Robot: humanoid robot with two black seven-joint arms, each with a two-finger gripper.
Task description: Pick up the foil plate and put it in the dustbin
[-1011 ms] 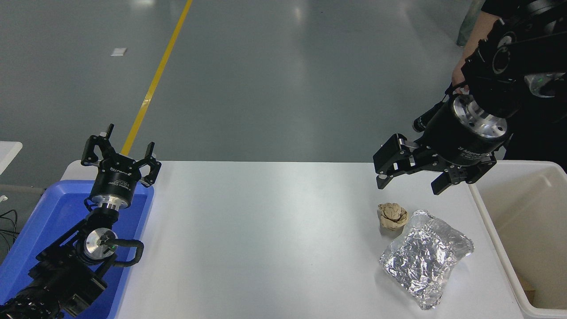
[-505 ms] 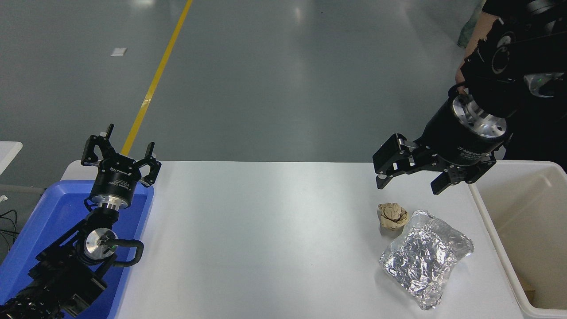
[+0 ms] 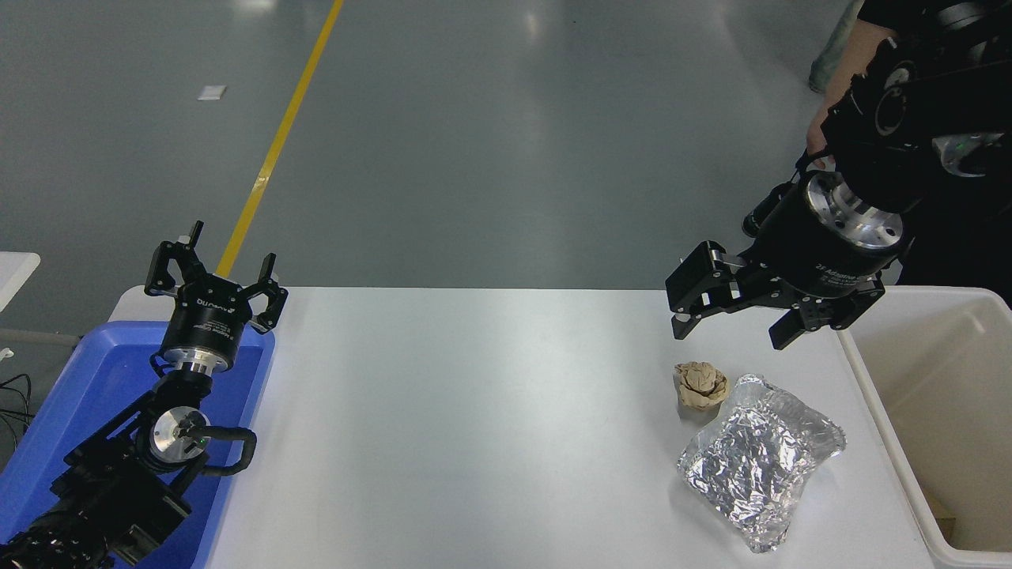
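**Foil plate untouched, right gripper hovering above**

We see the foil plate lying crumpled on the white table, at the near right, just beside the dustbin but apart from its rim. A tan paper ball sits at the plate's far-left corner, touching or nearly so (can't tell which).

The right gripper hangs above the table beyond the paper ball, jaws spread wide, holding nothing. Compared with a second ago we see almost no change: the gripper has stayed at about the same spot, only the wrist tilted slightly. Plate, ball and bin have not moved. So we judge the reach is not yet started properly; pick and place both remain.

Room for moving: the plate's near and left sides face bare table, so it is open to come down there. The far side is crowded by the paper ball, and the right side is close to the bin wall, so we'd watch for clipping either one.

The left gripper is parked open over the blue tray at the lower left. A person stands at the top right, behind the right arm.
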